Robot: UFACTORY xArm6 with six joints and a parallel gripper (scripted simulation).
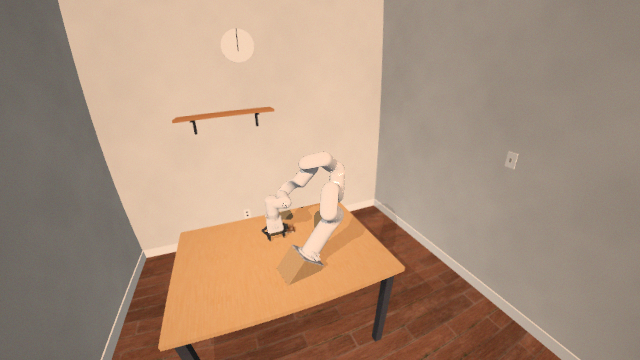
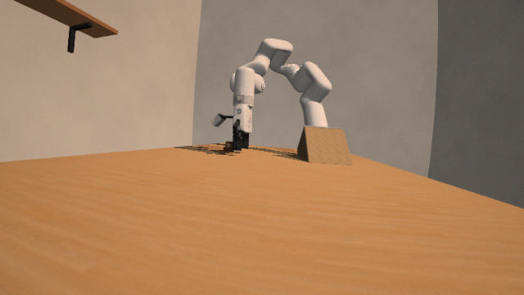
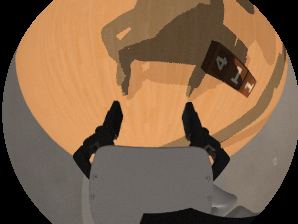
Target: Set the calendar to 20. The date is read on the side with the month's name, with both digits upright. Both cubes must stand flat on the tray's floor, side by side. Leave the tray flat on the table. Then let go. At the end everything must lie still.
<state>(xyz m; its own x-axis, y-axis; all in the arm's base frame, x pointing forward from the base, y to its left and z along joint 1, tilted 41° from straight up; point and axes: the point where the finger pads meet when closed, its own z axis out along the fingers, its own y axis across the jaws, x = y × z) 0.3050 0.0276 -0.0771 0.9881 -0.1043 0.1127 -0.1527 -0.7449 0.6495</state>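
Note:
The calendar tray with its two brown cubes [image 3: 230, 71] shows in the wrist view at the upper right, in the arm's shadow. The cube tops read 4 and 1. My gripper [image 3: 152, 108] is open and empty, low over the table, with the tray ahead and to the right of the fingers, apart from them. In the top view the gripper [image 1: 275, 232] stands at the table's far edge and hides most of the tray. In the exterior view the tray [image 2: 229, 148] is a small dark shape just left of the fingers [image 2: 241, 143].
The arm's tan base block [image 1: 299, 266] stands on the table to the right of the gripper. The far table edge and the back wall lie close behind the tray. A wall shelf [image 1: 223, 115] hangs high above.

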